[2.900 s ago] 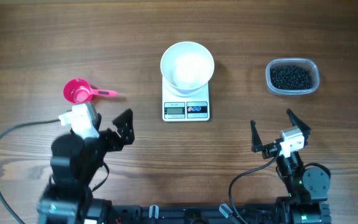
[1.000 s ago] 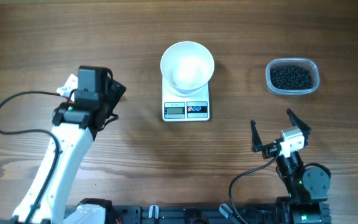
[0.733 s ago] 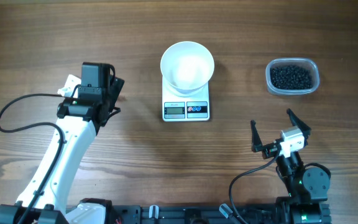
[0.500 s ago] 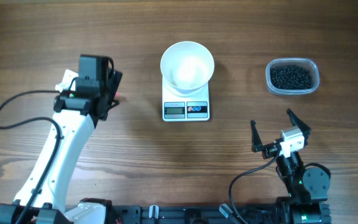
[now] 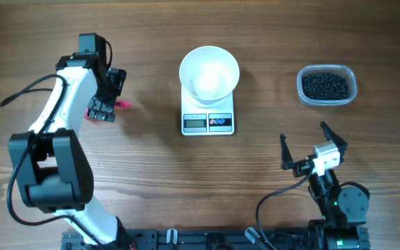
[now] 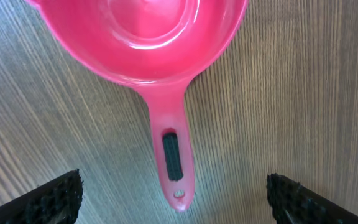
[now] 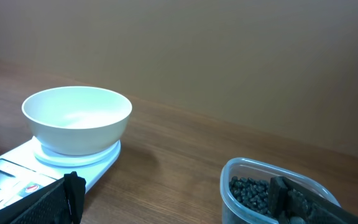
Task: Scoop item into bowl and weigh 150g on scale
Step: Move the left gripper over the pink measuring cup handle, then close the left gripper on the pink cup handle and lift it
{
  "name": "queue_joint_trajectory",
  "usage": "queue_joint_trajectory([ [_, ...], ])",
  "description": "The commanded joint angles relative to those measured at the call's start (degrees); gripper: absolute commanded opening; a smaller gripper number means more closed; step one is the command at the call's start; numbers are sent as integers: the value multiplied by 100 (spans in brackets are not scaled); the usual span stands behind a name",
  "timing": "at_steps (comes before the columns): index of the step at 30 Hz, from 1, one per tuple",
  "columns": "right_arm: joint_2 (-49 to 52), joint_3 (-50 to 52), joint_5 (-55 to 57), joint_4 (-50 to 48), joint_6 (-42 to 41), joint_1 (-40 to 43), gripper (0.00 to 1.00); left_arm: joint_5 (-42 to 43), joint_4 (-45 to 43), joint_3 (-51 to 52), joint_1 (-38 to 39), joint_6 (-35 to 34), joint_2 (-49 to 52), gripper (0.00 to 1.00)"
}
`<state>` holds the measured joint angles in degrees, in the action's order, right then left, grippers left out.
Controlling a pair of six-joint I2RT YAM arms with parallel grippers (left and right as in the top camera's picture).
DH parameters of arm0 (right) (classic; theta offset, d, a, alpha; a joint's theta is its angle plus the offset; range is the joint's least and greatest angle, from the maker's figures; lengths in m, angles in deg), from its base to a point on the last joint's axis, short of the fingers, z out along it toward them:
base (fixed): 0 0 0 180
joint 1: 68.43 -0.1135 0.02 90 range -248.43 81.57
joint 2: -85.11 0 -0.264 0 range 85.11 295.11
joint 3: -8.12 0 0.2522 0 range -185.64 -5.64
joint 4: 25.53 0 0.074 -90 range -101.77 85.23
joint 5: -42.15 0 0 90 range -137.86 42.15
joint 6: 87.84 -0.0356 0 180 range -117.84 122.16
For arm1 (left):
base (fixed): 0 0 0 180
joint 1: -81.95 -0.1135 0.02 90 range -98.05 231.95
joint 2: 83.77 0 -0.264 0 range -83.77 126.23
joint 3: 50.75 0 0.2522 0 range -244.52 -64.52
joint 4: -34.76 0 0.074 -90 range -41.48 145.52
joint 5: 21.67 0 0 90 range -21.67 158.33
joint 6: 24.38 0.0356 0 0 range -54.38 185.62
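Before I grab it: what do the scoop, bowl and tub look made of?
Scoop: likely glossy pink plastic; soft highlights, moulded handle with a slot.
Bowl: smooth white, slightly shiny; ceramic or plastic, I cannot tell which.
Tub: probably clear plastic; the beads show through its wall.

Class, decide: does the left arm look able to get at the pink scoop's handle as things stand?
Probably yes: the left gripper hangs open over the scoop's handle, fingers either side, nothing in between.

Wooden bench (image 5: 186,180): scale (image 5: 208,122) centre, toward far edge; tub (image 5: 300,86) far right; pink scoop (image 6: 148,37) far left.
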<state>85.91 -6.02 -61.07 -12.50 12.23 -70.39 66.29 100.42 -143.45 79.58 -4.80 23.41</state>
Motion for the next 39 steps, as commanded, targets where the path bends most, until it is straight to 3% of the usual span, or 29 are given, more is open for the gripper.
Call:
queue_joint_trajectory([
  [1,-15,9,85,-20,-105,-17,100,-83,-15,-96,-15,-22,289,99],
  [6,-15,7,101,-17,-107,-17,100,-101,-87,-96,-76,-79,699,99],
  [11,-15,7,101,-17,-105,-17,100,-258,-262,-96,-208,-76,754,89],
  [18,-15,7,101,-17,-105,-17,100,-240,-354,-96,-229,-79,1001,64],
  [23,-15,9,101,-17,-105,-17,100,-234,-468,-96,-232,-76,1001,52],
  [27,-15,7,101,-17,-107,-17,100,-234,-540,-96,-232,-74,1001,48],
  [39,-15,7,101,-17,-107,-17,100,-256,-498,-354,-240,-31,992,48],
])
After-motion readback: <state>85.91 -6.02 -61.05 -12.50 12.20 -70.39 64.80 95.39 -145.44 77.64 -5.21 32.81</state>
